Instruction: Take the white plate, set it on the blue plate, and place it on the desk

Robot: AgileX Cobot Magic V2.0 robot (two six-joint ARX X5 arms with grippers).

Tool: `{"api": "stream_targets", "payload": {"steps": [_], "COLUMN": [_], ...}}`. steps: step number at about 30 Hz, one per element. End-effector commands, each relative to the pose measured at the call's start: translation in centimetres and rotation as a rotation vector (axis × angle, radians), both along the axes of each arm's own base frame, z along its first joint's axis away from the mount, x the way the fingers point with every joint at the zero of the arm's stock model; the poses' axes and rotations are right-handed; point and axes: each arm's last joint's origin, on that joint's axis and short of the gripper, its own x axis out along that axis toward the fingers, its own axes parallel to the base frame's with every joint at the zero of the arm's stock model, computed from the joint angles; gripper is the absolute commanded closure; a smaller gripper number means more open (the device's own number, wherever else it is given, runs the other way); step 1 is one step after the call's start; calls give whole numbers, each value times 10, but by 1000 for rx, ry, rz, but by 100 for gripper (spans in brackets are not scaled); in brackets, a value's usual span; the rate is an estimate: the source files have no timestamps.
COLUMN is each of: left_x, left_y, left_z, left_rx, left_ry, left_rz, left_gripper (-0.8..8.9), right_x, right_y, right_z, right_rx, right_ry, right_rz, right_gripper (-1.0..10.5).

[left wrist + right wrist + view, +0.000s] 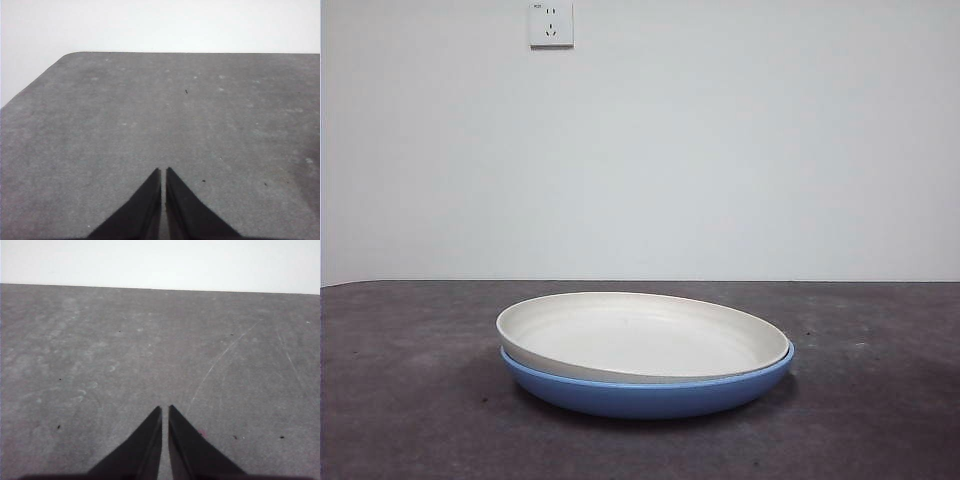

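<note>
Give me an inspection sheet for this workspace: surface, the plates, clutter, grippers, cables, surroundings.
Surface: dark grey speckled desk, faint scratches and small specks in the wrist views.
Job's things: white plate sits nested in the blue plate, slightly tilted; the stack rests on the desk.
Clutter: nothing seen.
Grippers: left gripper shut, over bare desk, holding nothing; right gripper shut, over bare desk, holding nothing. Neither appears in the front view.
Cables: nothing seen.
Surroundings: plain white wall with a wall socket high up.
</note>
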Motion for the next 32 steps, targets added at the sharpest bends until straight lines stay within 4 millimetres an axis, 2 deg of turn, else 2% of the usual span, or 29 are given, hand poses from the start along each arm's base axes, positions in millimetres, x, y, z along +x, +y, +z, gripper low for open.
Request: {"api": "stream_targets", "payload": {"steps": [1, 32], "left_x": [1, 1], "left_y": [0, 0], "left_z": [-8, -8], "left_rx": [8, 8], "left_ry": [27, 27], "left_rz": [4, 4], "left_gripper": [794, 794], "right_x": [0, 0], "right_y": [0, 0], "right_z": [-3, 0], "right_rx": [-7, -10], "right_ry": [16, -15], "right_rz": [6, 3], "right_gripper": [927, 927]}}
